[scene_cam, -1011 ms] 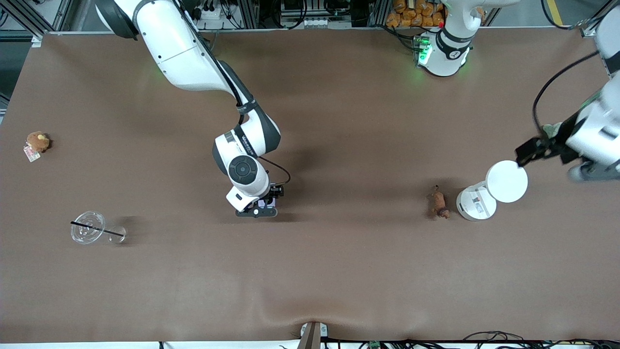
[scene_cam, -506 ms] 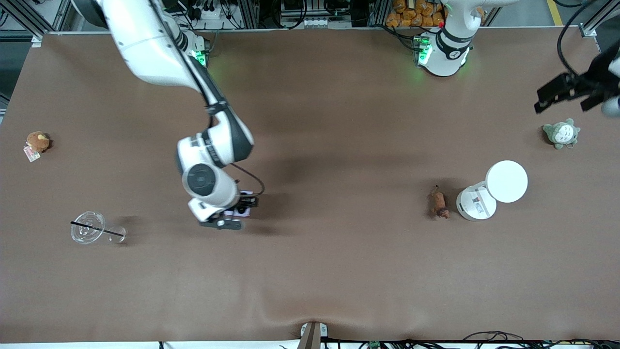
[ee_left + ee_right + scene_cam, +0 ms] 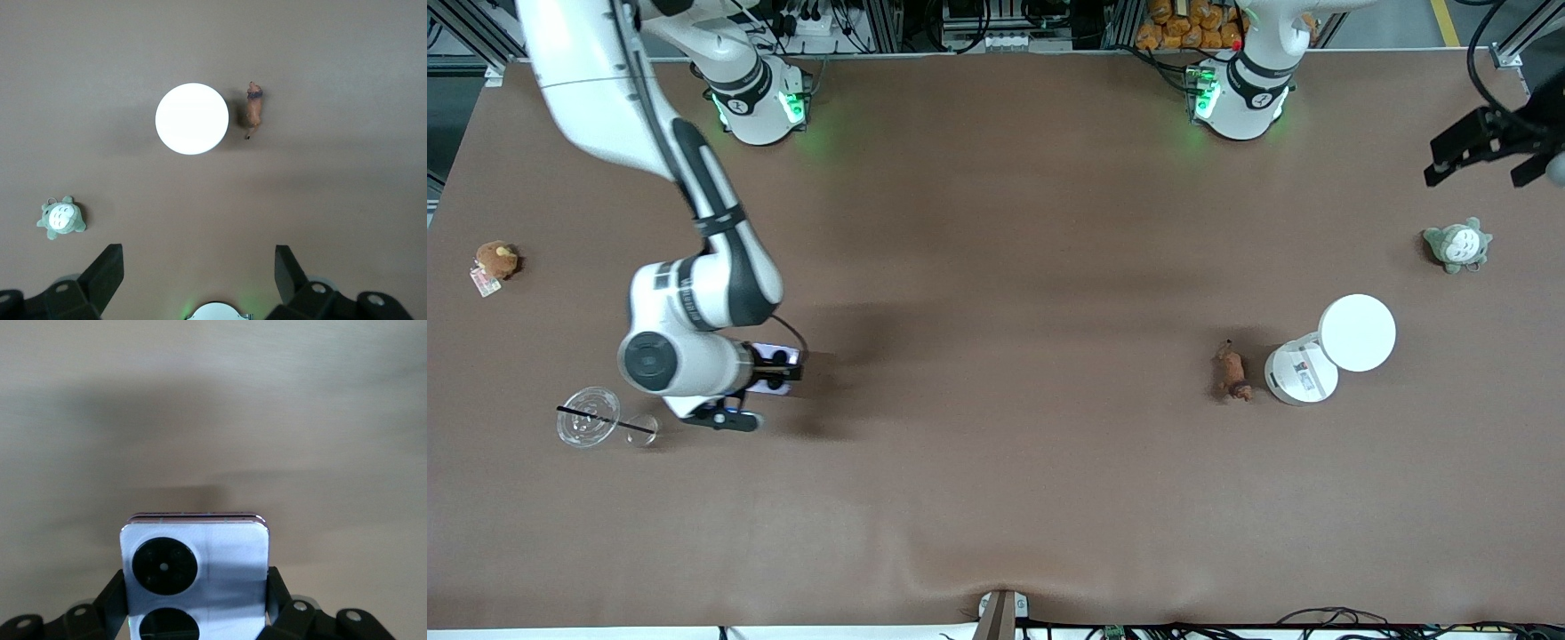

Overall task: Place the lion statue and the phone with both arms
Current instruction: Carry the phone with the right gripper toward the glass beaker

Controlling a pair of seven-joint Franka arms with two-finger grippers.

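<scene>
right tool: clamped on the phone, carrying it up in the air over the right arm's end of the table, camera circles facing up

left tool: spread wide, holding nothing, parked up high over its own end of the table, looks like it's just waiting

lion statue: lying on the table right beside the white round stand, well below the left tool and apart from it

step: phone is mid-carry, not put down yet; I'd guess the lion is already placed

next move: bring the right tool down till the phone rests flat, then let go; the clear cup with its black straw sits just beside the tool, so watch that

count: 1 phone, 1 lion, 2 plush toys (brown, grey-green), 1 stand, 1 cup
</scene>
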